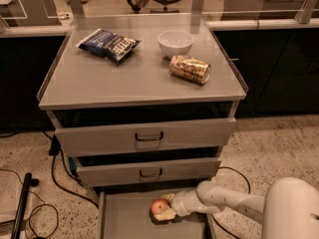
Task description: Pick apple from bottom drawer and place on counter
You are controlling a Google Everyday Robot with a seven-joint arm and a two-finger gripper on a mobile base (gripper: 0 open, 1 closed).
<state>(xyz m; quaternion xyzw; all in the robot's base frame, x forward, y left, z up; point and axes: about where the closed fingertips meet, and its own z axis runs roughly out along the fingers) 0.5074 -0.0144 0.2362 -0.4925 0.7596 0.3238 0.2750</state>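
Observation:
The apple (159,206), red-orange with a pale patch, is in the open bottom drawer (124,219), near its middle and just under the front of the middle drawer. My gripper (167,206) reaches in from the right and is shut on the apple, with one finger above it and one below. The apple looks held slightly off the drawer floor. The counter (134,76) is the grey cabinet top, well above the gripper.
On the counter lie a blue chip bag (108,44), a white bowl (175,42) and a gold can (190,69) on its side. The top (144,136) and middle (149,172) drawers stick out slightly. Cables (55,176) run on the floor at left.

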